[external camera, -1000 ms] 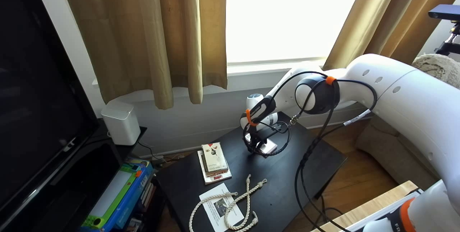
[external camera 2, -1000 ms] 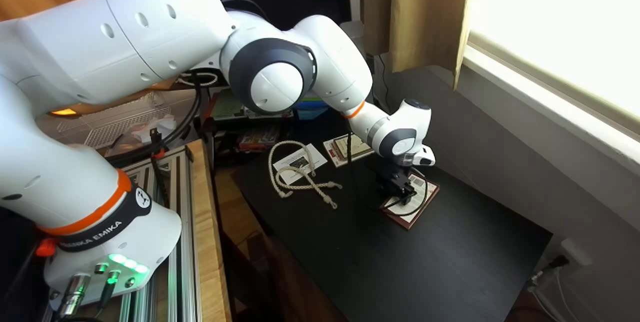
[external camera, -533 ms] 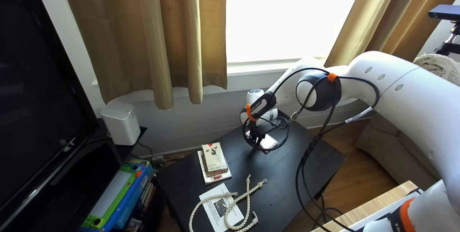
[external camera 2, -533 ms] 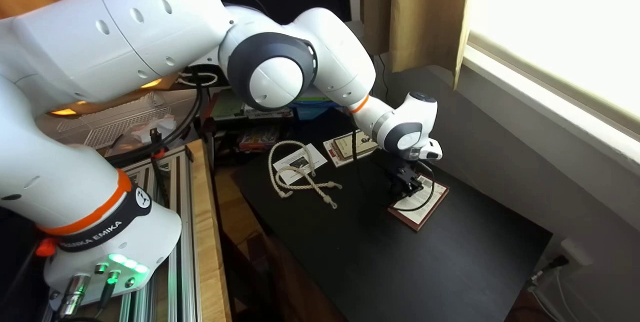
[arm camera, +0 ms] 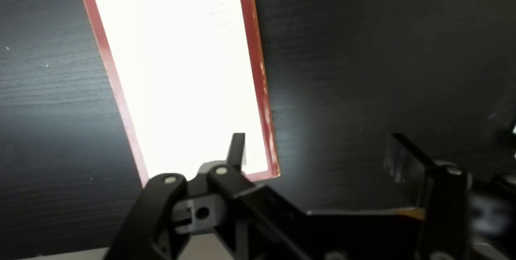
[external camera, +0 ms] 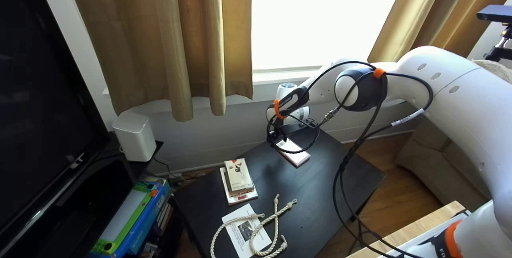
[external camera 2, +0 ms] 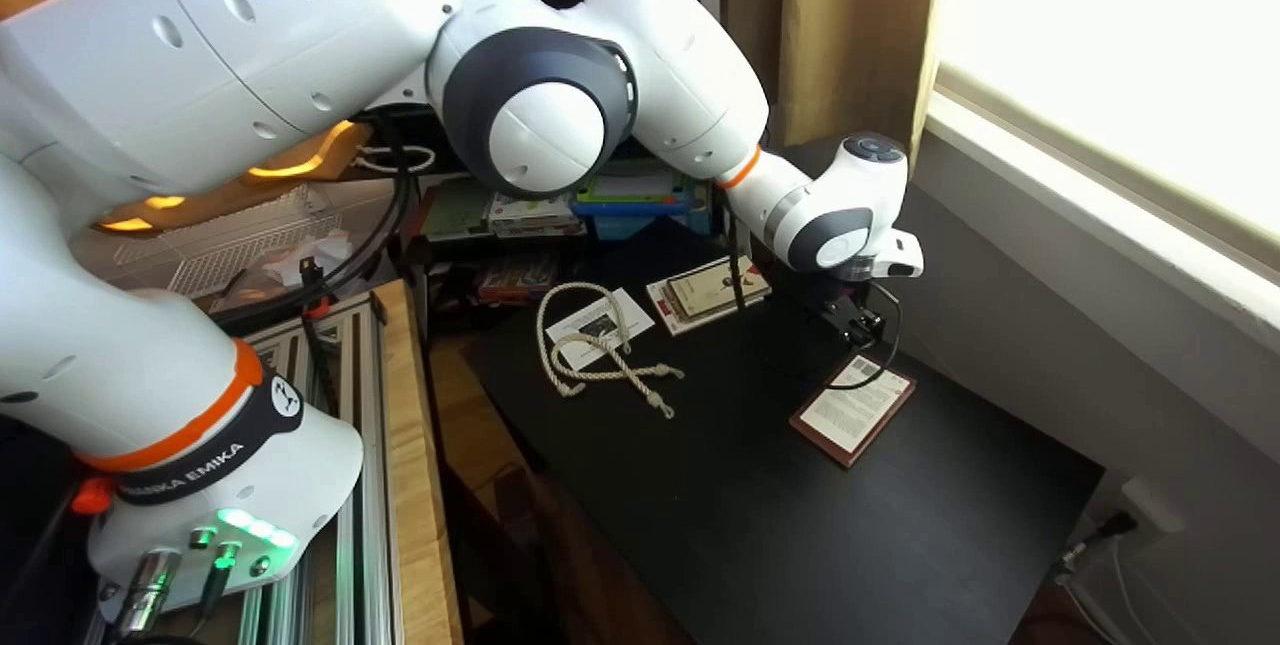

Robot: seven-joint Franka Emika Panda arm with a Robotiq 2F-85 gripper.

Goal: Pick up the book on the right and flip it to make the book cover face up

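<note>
The book lies flat on the black table, its white, text-printed face up with a red-brown border, as both exterior views show. The book cover is hidden. My gripper hangs above the book's wall-side end, apart from it. In the wrist view the gripper has its jaws wide apart with mostly table showing between them. Its left finger overlaps a corner of the white face, while the right finger is over bare table beside the book.
A small stack of books sits on the table, away from the gripper. Nearer the arm's base side lie a printed sheet and a pale rope across it. The wall and window sill rise close behind the gripper.
My gripper has risen off the book and toward the wall, and its jaws have opened. The book has slid slightly toward the wall, staying flat with its white face up.
</note>
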